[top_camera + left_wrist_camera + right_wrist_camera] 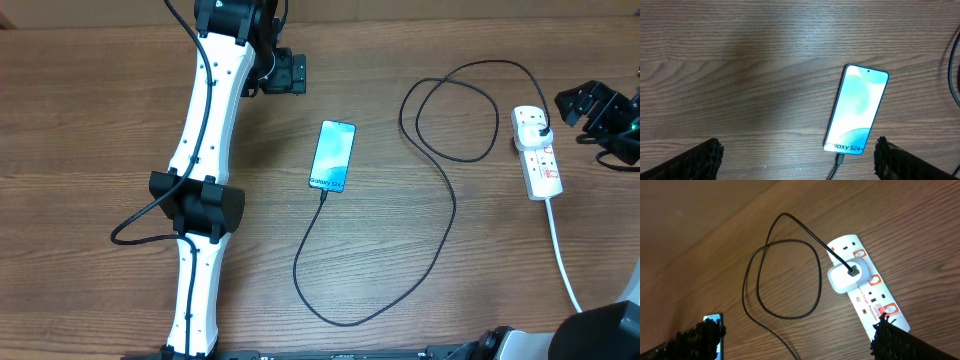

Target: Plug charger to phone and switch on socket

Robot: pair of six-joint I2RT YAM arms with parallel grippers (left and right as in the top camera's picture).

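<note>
Overhead, table (pixel 100 100): brown wood grain, with everything lying on it.
Overhead, phone (pixel 332 156): lay flat near the middle, screen up and lit light blue, slightly tilted, with white lettering at its nearer end.
Overhead, charger (pixel 447 215): thin black cable left the phone's lettered end, swung in a wide curve toward the near edge, rose on the right, made one loop and ended on the socket.
Overhead, socket (pixel 541 160): white strip at the far right, well apart from the phone; a thick white cord (pixel 563 262) trailed from it toward the near edge.
Overhead, left gripper (pixel 288 72): sat at the end of the white left arm (pixel 205 130), beyond and to the left of the phone, touching nothing.
Overhead, right gripper (pixel 575 102): hung just right of the socket's far end, apart from it.
Left wrist, fingers (pixel 705 157): two black tips in the bottom corners, spread wide, with bare wood, the phone's lower end and the cable in view between them.
Left wrist, phone: lay ahead and to the right, reading "Galaxy S24+"; the cable tip met its lower edge.
Right wrist, fingers (pixel 697 337): spread wide, pinching nothing.
Right wrist, adapter (pixel 845 277): white block seated in the socket, with the black cable entering its face.
Right wrist, red switch marks (pixel 888 309): showed beside the outlets; whether they were on or off could not be told.
</note>
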